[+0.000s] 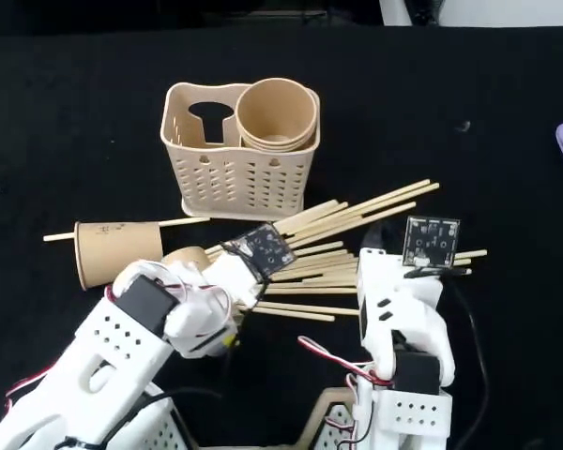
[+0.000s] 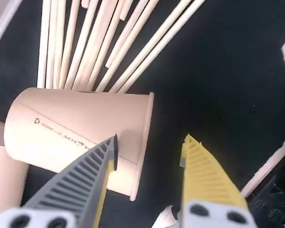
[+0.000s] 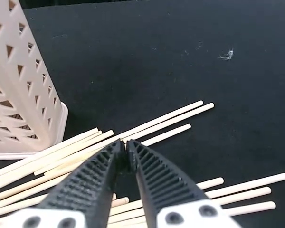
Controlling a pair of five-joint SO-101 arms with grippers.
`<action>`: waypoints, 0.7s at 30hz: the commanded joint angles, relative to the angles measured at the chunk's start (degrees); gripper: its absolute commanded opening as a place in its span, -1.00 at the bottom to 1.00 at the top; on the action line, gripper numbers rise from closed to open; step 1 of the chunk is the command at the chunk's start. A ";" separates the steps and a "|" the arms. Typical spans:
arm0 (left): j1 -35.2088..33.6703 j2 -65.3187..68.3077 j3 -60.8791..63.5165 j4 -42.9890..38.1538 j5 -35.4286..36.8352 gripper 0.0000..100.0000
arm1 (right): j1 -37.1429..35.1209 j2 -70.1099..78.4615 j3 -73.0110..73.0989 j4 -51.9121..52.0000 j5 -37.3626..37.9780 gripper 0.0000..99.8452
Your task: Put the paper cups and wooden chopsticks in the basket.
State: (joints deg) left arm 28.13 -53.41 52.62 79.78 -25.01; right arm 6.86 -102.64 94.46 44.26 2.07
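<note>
Basket [image 1: 235, 173] upright on bench [image 1: 479, 94], stacked paper cups [image 1: 277, 112] in one compartment. Chopsticks [image 1: 357, 214] strewn just beside basket, on the arms' side. Left claw [image 2: 150, 142] released, spread wide over a paper cup [image 2: 76, 126] lying on its side against that pile. Right claw [image 3: 127, 148] clenched, empty, above chopsticks near basket's base.

Left gripper [image 2: 150, 140] has its jaws spread wide, grey finger [image 2: 85, 175] on one side and yellow finger [image 2: 204, 175] on the other. Paper cup [image 2: 76, 128] lies on its side on the black table [image 2: 228, 71], rim lined up with the gap. The grey tip overlaps the cup wall; contact unclear. Wooden chopsticks [image 2: 85, 42] fan out just beyond the cup. Second cup [image 2: 4, 175] sits beside the first, cut off at the edge.
</note>
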 commanded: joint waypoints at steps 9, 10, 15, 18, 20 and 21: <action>-2.95 -6.07 -2.07 3.78 -3.25 -0.94 | 0.53 -1.01 -2.33 0.44 0.62 -0.97; -2.86 -7.74 -2.86 5.63 -3.25 -0.92 | 0.44 -1.01 -2.33 0.44 0.62 -0.97; -3.38 -16.53 -9.71 15.56 -3.25 -0.94 | 0.44 -1.01 -2.24 0.44 0.62 -0.97; -3.65 -19.69 -15.25 20.66 -3.25 -0.94 | 0.44 -1.01 -2.15 0.44 0.62 -0.97; -6.29 -20.40 -18.07 21.10 -3.16 -0.94 | 0.44 -1.01 -2.15 0.44 0.62 -0.97; -8.48 -20.31 -19.65 21.10 -3.16 -0.94 | 0.44 -1.01 -2.15 0.44 0.62 -0.97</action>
State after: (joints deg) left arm 23.82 -73.19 39.34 99.65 -27.91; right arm 6.86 -102.64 94.46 44.26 2.07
